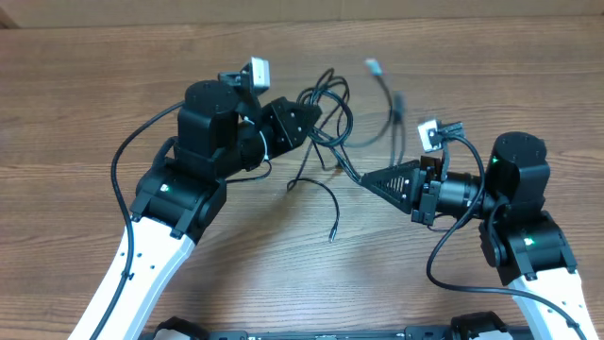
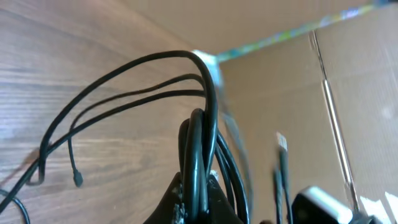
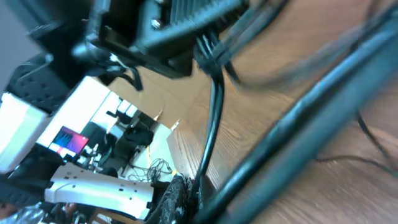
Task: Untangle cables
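Where the wooden table (image 1: 94,85) fills the overhead view, the 2 arms reach in from its near edge; the left arm (image 1: 179,189) leans in from the near left corner and the right arm (image 1: 519,217) from the near right corner, their tips angled toward each other around the middle of the table.

The left gripper (image 1: 304,121) is pinched closed on a bunch of the cables (image 1: 326,113); in the left wrist view several black strands (image 2: 199,143) rise out from between its fingers (image 2: 186,208) and arch over to the wood.

The right gripper (image 1: 368,178) sits nearer the near edge and just right of the left one; its jaws are closed to a point on several strands; in the blurred right wrist view several cords run up from its dark fingertips (image 3: 180,196).

The cables lie tangled between the 2 tips, on the far side of the table's middle; loops overlap beside the left gripper.

1 loose end (image 1: 332,236) trails toward the near edge; a pale plug (image 1: 375,64) lies closest to the far edge.
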